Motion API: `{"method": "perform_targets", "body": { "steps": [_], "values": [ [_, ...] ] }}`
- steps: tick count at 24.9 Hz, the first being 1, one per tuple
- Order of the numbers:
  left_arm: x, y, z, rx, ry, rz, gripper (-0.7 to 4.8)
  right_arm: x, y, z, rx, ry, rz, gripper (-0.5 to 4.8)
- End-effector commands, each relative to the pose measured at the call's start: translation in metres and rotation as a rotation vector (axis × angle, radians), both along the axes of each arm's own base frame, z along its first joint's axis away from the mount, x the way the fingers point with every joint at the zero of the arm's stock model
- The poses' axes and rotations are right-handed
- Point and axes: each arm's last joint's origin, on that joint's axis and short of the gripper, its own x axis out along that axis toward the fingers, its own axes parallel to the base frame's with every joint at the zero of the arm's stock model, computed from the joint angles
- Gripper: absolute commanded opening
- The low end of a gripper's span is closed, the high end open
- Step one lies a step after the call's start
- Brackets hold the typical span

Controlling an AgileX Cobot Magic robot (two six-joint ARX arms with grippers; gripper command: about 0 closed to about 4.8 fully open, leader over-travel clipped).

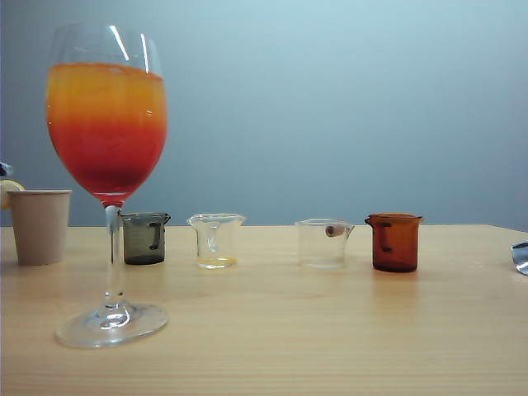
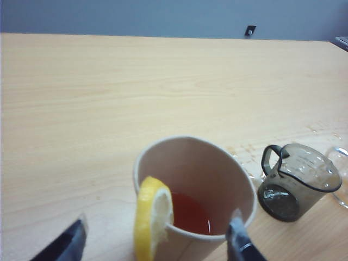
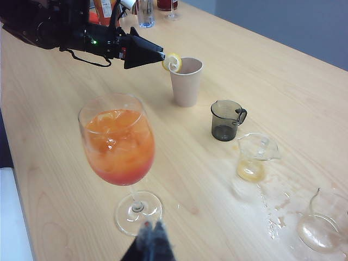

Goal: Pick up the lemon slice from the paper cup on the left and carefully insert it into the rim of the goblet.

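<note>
The lemon slice [image 2: 152, 217] sits wedged upright on the rim of the beige paper cup [image 2: 217, 174], which holds a little red liquid. My left gripper [image 2: 157, 231] is open. One finger [image 2: 68, 244] is outside the slice and the other finger [image 2: 242, 244] is at the cup's right-hand near rim, neither touching the slice. From the right wrist view, the left gripper [image 3: 155, 54] points at the lemon slice [image 3: 173, 61] on the paper cup [image 3: 186, 84]. The goblet [image 3: 119, 141] with its orange-red drink stands upright. My right gripper [image 3: 152, 231] is shut and empty well above the table.
A row of small beakers runs right of the paper cup: dark grey [image 1: 145, 238], clear with yellow dregs [image 1: 215, 241], clear [image 1: 323, 242], amber [image 1: 394, 242]. Spilled droplets [image 3: 274, 209] wet the table. Bottles [image 3: 144, 11] stand at the table's far end.
</note>
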Motion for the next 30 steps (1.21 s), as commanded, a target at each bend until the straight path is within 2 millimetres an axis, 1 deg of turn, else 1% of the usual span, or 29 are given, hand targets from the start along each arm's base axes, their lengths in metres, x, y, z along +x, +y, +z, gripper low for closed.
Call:
{"method": "perform_targets", "body": {
  "steps": [1, 4, 6, 10, 11, 13, 21, 26, 30],
  "values": [
    [0.005, 0.002, 0.0, 0.001, -0.014, -0.001, 3.33, 0.0, 0.0, 0.003, 0.01, -0.013, -0.001, -0.03],
    [0.011, 0.003, -0.001, -0.019, -0.005, -0.014, 3.33, 0.0, 0.0, 0.003, 0.009, -0.013, -0.003, -0.03],
    [0.017, 0.0, -0.003, -0.044, 0.008, -0.042, 3.32, 0.001, 0.0, 0.003, 0.006, -0.016, -0.021, -0.03],
    [0.022, -0.005, -0.006, -0.05, 0.017, -0.063, 3.31, 0.001, 0.0, 0.003, 0.005, -0.016, -0.024, -0.03],
    [0.023, -0.005, -0.007, -0.05, 0.016, -0.063, 3.28, 0.001, 0.0, 0.003, 0.005, -0.016, -0.024, -0.03],
    [0.023, -0.006, -0.007, -0.052, 0.017, -0.066, 3.02, 0.001, 0.0, 0.003, 0.005, -0.016, -0.024, -0.03],
    [0.023, -0.006, -0.007, -0.053, 0.016, -0.069, 2.96, 0.001, 0.0, 0.003, 0.005, -0.016, -0.024, -0.03],
    [0.023, -0.006, -0.007, -0.053, 0.017, -0.069, 2.31, 0.001, 0.0, 0.002, 0.002, -0.014, -0.024, -0.03],
    [0.023, -0.006, -0.007, -0.053, 0.017, -0.068, 2.22, 0.001, 0.0, 0.002, 0.002, -0.013, -0.024, -0.03]
  ]
}}
